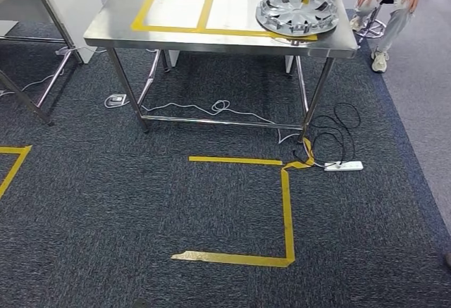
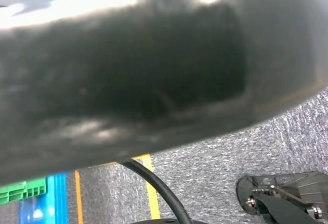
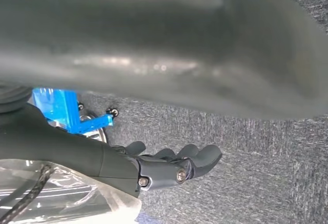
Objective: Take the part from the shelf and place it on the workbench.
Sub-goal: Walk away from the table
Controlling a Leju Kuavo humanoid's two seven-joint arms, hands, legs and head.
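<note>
Hubcap (image 1: 297, 12) flat on the steel workbench (image 1: 159, 37); right hand (image 3: 174, 165) fingers (image 3: 201, 155) extended, empty; left hand's unclear.

Glossy steel workbench (image 1: 106, 29); shiny metallic part (image 1: 297, 12); rough carpet (image 1: 106, 209).

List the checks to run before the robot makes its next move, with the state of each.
1. Wheel cover set on the workbench: ok, it lies flat at the front edge of the big yellow taped box.
2. Right hand free: ok, fingers stretched out, holding nothing.
3. Left hand free: cannot tell.
4. Floor by the bench free of snags: not ok, a power strip and looped black cable lie beside the right front leg.
5. People at a safe distance: not ok, a person sits by the bench's right end.
6. Robot inside the yellow floor mark: cannot tell.
</note>
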